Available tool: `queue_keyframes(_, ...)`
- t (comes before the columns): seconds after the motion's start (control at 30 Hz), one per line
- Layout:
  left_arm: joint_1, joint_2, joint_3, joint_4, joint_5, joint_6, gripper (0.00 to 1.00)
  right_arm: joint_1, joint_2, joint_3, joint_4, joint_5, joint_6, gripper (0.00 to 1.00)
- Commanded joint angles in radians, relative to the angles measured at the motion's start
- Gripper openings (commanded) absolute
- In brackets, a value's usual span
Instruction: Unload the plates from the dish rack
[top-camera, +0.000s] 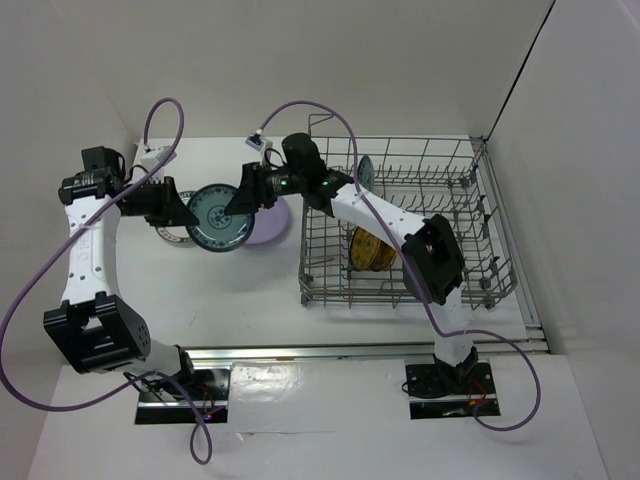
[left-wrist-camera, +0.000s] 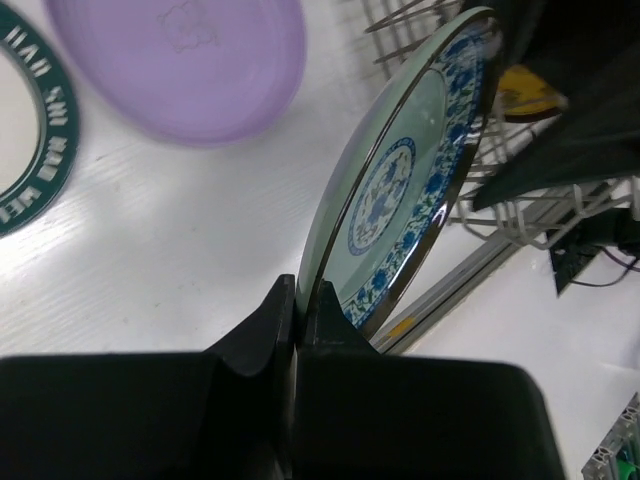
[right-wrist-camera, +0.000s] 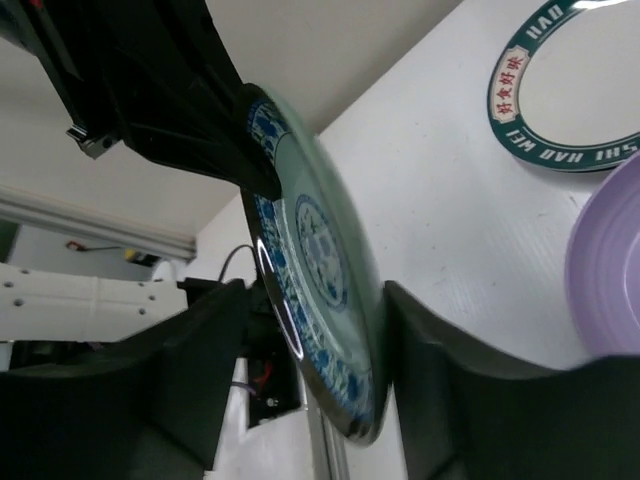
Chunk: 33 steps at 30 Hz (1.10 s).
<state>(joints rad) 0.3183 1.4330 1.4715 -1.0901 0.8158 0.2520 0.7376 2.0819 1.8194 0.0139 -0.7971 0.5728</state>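
left gripper (top-camera: 190, 212): fingers pressed together on the near rim of a small teal plate (top-camera: 218, 218), holding it in the air above the table (top-camera: 240, 290); in the left wrist view the fingers (left-wrist-camera: 262, 330) pinch the rim with no gap showing.
right gripper (top-camera: 240, 195): fingers spread apart, one on each side of the same plate's opposite edge (whether they touch it i cannot tell); the right wrist view shows the plate (right-wrist-camera: 320, 280) standing almost edge-on between the two fingers (right-wrist-camera: 440, 380).
held plate: blue flower pattern on a pale teal ground, tilted up on edge, left of the dish rack (top-camera: 480, 280) and outside it, between the two grippers.
lavender plate (top-camera: 272, 228): lies flat on the table just beside the rack's left wall, partly behind the held plate from above.
white plate (top-camera: 172, 235): dark green lettered rim, flat on the table under the left gripper, near the lavender one but not stacked on it.
in the rack: two yellow-gold plates (top-camera: 370, 250) upright among the tines near the front left, and a second teal plate (top-camera: 365, 172) upright near the back left.
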Motion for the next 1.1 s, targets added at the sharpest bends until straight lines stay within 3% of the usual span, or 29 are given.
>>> queue_keyframes(0.0, 0.028, -0.042, -0.01, -0.039, -0.099, 0.081, 0.0, 0.026, -0.077, 0.073, -0.113, 0.093, -0.108, 0.67)
queue_keyframes(0.1, 0.057, -0.042, -0.055, -0.079, -0.13, 0.122, 0.0, 0.026, -0.123, 0.083, -0.21, 0.269, -0.145, 0.78)
queue_keyframes(0.3, 0.07, 0.003, -0.203, -0.079, -0.233, 0.291, 0.0, -0.007, -0.212, 0.101, -0.365, 0.536, -0.186, 0.8)
queue_keyframes(0.47, 0.015, 0.107, -0.33, -0.025, -0.239, 0.42, 0.0, -0.018, -0.308, 0.078, -0.411, 0.634, -0.261, 0.81)
queue_keyframes(0.7, -0.051, 0.201, -0.392, 0.243, -0.417, 0.316, 0.02, -0.064, -0.368, 0.024, -0.462, 0.778, -0.274, 0.84)
queue_keyframes(0.83, -0.084, 0.303, -0.355, 0.277, -0.437, 0.242, 0.02, -0.13, -0.368, 0.04, -0.569, 0.907, -0.274, 0.84)
queue_keyframes(0.93, -0.096, 0.363, -0.335, 0.286, -0.437, 0.221, 0.09, -0.17, -0.359, 0.054, -0.595, 0.944, -0.274, 0.84)
queue_keyframes(1.07, -0.149, 0.383, -0.361, 0.323, -0.512, 0.21, 0.34, -0.214, -0.378, 0.02, -0.568, 0.911, -0.294, 0.84)
